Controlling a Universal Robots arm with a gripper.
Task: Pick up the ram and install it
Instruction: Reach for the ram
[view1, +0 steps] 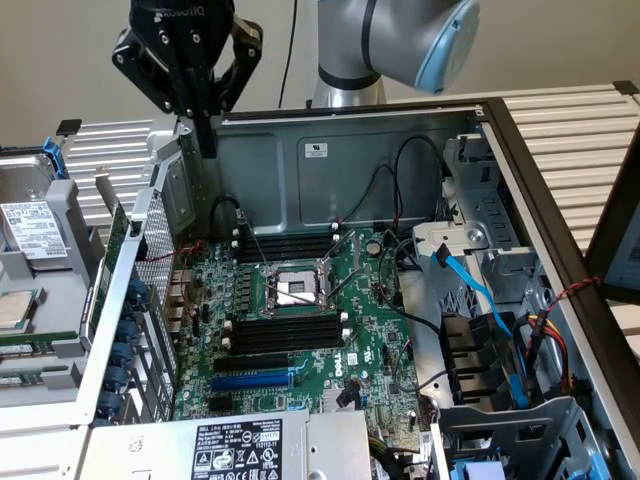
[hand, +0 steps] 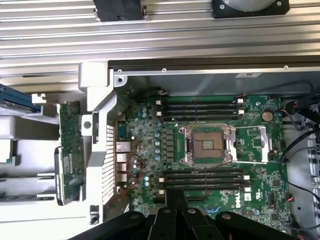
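End effector (view1: 207, 145) hangs high over the rear corner of the open PC case (view1: 330, 150), fingers pinched narrow w/ nothing visible between them. In the wrist view its black fingertips (hand: 175, 195) point down over the near edge of the motherboard (hand: 150, 150).

The ram (hand: 70, 145) sits outside the case on edge in a grey holder, just beside the rear wall. In the exterior view it's the thin green strip (view1: 117, 245) at the exterior view's left, well apart from the end effector.

Between ram and board stands the case's vented rear panel (view1: 150, 250), and a red wire (hand: 134, 167) loops over the I/O ports just inside it.

On the board, the CPU socket (view1: 290, 290) lies open, flanked by two banks of black memory slots (view1: 285, 332) w/ white clips. Black cables (view1: 385, 195) drape down the back wall near the far bank, and a blue cable (view1: 470, 280) runs by the drive cage at the exterior view's right.

PSU label (view1: 240, 450) at the front, and a hard drive (view1: 35, 225) at the far left — all on the slatted counter (view1: 570, 130).
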